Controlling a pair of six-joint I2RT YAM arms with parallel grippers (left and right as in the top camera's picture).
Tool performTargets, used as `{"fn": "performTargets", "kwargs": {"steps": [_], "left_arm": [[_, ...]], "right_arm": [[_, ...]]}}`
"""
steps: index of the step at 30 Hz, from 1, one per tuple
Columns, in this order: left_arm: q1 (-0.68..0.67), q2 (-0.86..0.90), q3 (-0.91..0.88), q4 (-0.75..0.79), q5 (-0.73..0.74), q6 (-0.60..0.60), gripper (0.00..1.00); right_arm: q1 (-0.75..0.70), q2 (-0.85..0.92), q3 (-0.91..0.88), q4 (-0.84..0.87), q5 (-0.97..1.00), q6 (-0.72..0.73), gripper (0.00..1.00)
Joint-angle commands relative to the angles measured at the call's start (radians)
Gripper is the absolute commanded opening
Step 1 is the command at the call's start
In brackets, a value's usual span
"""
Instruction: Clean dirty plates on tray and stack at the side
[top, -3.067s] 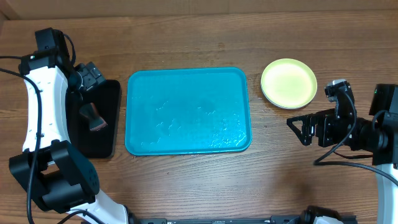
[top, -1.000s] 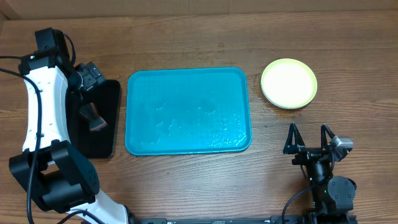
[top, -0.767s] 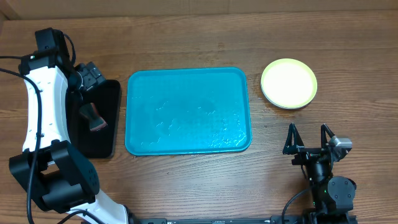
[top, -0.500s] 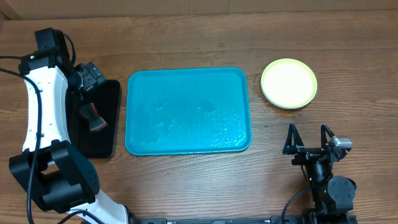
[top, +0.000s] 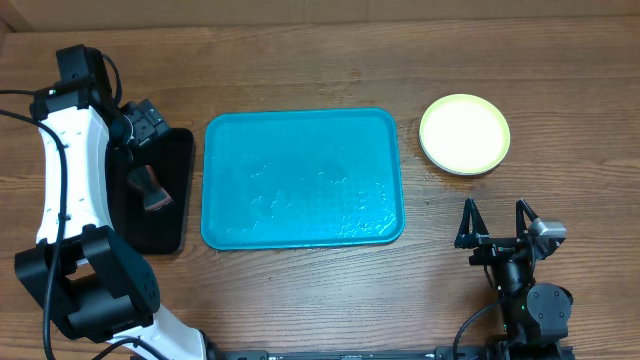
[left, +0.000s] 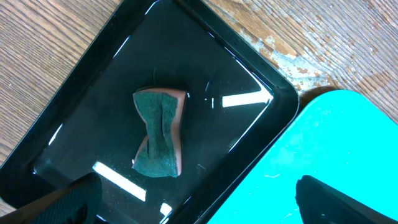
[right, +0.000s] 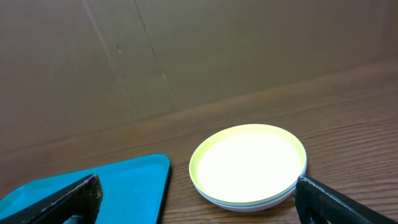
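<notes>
The plates (top: 464, 134) sit stacked on the table right of the turquoise tray (top: 303, 178), the yellow-green one on top with no smears showing. In the right wrist view the stack (right: 249, 163) shows paler rims beneath. The tray holds no plates, only wet streaks. My right gripper (top: 497, 222) is open and empty at the front right, facing the stack from a distance. My left gripper (top: 148, 122) is open and empty above the black tray.
A narrow black tray (top: 160, 200) lies left of the turquoise tray and holds a green-and-pink sponge (top: 150, 188), also seen in the left wrist view (left: 160, 132). A cardboard wall stands behind the table.
About three seconds ago my right arm reached in from the right edge; it has since pulled back to the front right. Nothing has moved in the last second.
</notes>
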Motion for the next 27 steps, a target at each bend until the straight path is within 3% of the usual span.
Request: {"fn": "performTargets", "kwargs": {"steps": [1, 8, 13, 17, 27], "left_arm": [[0.002, -0.007, 0.013, 0.001, 0.004, 0.001, 1.0], [0.002, -0.016, 0.013, -0.121, 0.023, 0.009, 1.0], [-0.011, -0.117, -0.025, -0.134, 0.046, 0.008, 1.0], [-0.047, -0.267, -0.171, -0.036, 0.048, 0.021, 1.0], [-0.125, -0.74, -0.785, 0.406, 0.084, 0.207, 1.0]], "right_arm": [[0.008, -0.01, -0.01, 0.006, -0.005, -0.011, 1.0], [0.008, -0.01, -0.01, 0.006, -0.005, -0.011, 1.0], [0.008, -0.01, -0.01, 0.006, -0.005, -0.011, 1.0], [0.008, -0.01, -0.01, 0.006, -0.005, -0.011, 1.0], [0.008, -0.01, -0.01, 0.006, -0.005, -0.011, 1.0]]}}
